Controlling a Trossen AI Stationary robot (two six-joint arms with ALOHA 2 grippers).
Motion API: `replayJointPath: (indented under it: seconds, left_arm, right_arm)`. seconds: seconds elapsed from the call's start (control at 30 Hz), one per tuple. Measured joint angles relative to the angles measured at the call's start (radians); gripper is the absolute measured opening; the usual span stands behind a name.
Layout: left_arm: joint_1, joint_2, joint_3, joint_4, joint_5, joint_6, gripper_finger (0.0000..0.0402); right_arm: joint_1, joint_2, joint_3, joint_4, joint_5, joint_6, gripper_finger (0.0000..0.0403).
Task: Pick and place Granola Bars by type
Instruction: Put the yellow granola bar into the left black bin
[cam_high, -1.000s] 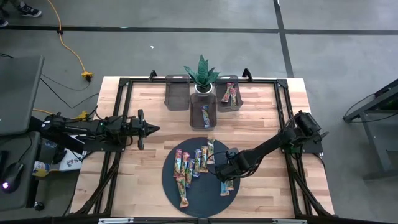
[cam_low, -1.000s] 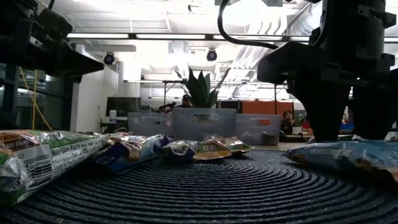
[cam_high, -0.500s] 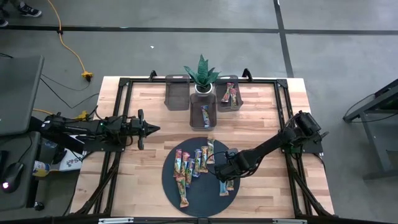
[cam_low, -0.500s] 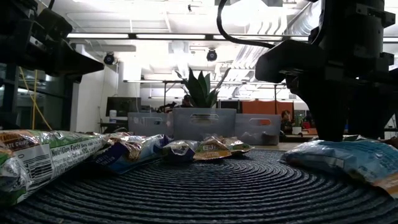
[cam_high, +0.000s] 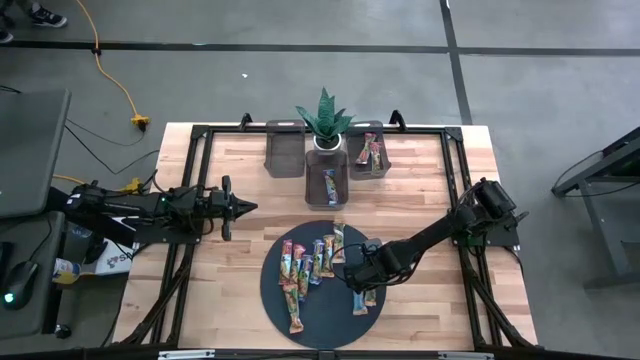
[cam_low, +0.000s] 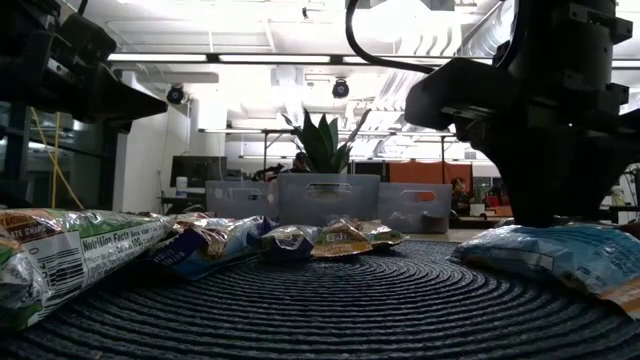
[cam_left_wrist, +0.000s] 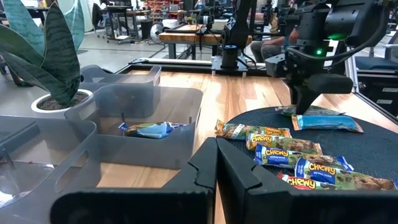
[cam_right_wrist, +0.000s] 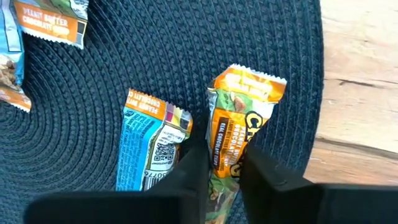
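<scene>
Several Granola Bars (cam_high: 310, 265) lie flat on a dark round mat (cam_high: 275, 300) near the table's front. My right gripper (cam_high: 358, 278) stands over the mat's right part, shut on an orange-and-green bar (cam_right_wrist: 239, 124). A blue bar (cam_right_wrist: 149, 146) lies right beside that one. In the low view the right gripper (cam_low: 545, 205) rises dark above the blue bar (cam_low: 560, 252). My left gripper (cam_high: 240, 208) waits shut over the table's left half, above the wood. My right gripper pinches the orange-and-green bar between its two fingers (cam_right_wrist: 194, 167), across the bar's two long edges (cam_right_wrist: 231, 163), near the bar's middle. The fingers come from above, pointing down. The bar lies flat on the mat, both ends free.
Three translucent grey bins (cam_high: 283, 148) (cam_high: 327, 178) (cam_high: 368, 150) stand at the table's far middle around a potted plant (cam_high: 322, 120). The right bin holds bars (cam_high: 372, 154), the middle bin one bar (cam_high: 329, 186). Bare wood lies left and right of the mat.
My right gripper has shut: its fingers have drawn together from wide apart onto the orange-and-green bar, while the arm has stayed over the mat's right part. The bar still lies on the mat.
</scene>
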Motion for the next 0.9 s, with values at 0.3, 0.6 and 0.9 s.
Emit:
replayJointPath:
  seconds: [0.3, 0.6, 0.9]
  left_arm:
    - [0.0, 0.0, 0.0, 0.0, 0.0, 0.0, 0.0001]
    - [0.0, 0.0, 0.0, 0.0, 0.0, 0.0, 0.0001]
    - [0.0, 0.0, 0.0, 0.0, 0.0, 0.0, 0.0001]
  right_arm:
    - [0.0, -0.007, 0.0, 0.021, -0.006, 0.0, 0.0034]
    - [0.0, -0.124, 0.0, 0.04, 0.089, -0.024, 0.0026]
    - [0.0, -0.273, 0.0, 0.162, 0.263, -0.328, 0.0031]
